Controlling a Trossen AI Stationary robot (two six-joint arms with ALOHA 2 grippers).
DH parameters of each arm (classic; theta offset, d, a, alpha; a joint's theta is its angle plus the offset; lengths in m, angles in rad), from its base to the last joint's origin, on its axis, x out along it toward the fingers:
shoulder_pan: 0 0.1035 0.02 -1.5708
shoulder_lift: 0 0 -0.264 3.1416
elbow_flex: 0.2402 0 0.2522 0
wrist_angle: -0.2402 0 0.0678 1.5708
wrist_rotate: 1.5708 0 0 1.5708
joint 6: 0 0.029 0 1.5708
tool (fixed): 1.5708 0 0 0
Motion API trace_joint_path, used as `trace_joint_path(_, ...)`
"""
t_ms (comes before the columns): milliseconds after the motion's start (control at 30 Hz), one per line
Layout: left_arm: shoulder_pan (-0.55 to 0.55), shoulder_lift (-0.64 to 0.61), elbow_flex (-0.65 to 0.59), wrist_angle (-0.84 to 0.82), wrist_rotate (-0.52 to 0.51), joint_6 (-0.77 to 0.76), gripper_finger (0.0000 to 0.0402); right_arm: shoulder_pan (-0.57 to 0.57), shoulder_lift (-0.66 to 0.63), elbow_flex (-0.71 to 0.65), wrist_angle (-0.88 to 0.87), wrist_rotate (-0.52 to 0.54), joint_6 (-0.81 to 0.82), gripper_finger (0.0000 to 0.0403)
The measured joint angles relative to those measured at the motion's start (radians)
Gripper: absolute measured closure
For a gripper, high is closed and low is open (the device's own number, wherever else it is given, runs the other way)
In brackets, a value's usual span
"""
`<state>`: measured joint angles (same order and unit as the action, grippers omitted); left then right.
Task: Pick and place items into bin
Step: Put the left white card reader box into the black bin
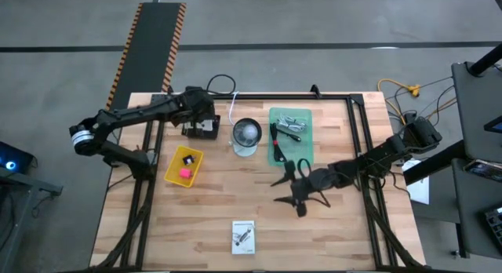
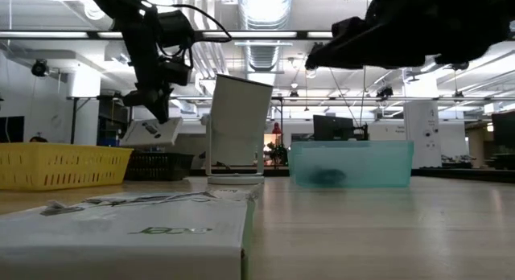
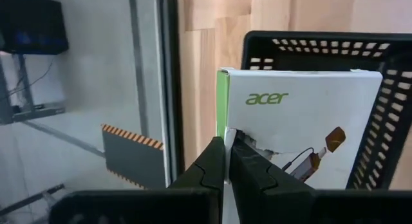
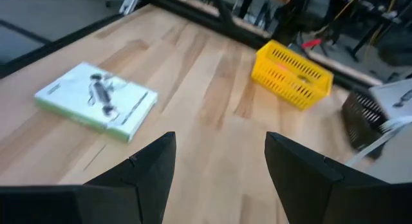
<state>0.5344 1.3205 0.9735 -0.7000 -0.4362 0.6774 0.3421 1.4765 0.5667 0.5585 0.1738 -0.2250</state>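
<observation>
left wrist view alone shows the left gripper (image 3: 226, 141) clenched on the acer box (image 3: 299, 114).

Yellow basket (image 1: 183, 166), green-edged white box (image 3: 299, 121)

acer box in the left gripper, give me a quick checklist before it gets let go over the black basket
1. Grip: left gripper is shut on the edge of the white acer box: ok.
2. Box over the black basket: in the left wrist view its left edge sticks out past the rim: not ok.
3. Box height: the low view shows it held above the basket, tilted: ok.
4. Room in the basket: its floor is hidden by the box: cannot tell.
5. Right gripper is open, empty, and over bare table away from the basket: ok.
6. Second box lies at the table's near edge, not yet picked: not ok.
</observation>
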Motion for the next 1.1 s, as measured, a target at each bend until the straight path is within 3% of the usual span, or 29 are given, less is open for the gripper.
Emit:
trace_joint_path(433,0.025,0.036,-0.001,0.004,0.099,0.02,0.0401,0.043,0.0,0.0,-0.054,0.0,0.017,0.0179)
trace_joint_path(1100,0.03,0.144,-0.002,0.019,0.096,0.047,0.0401,0.06,0.0,0.0,-0.084,0.0,0.016,0.0179)
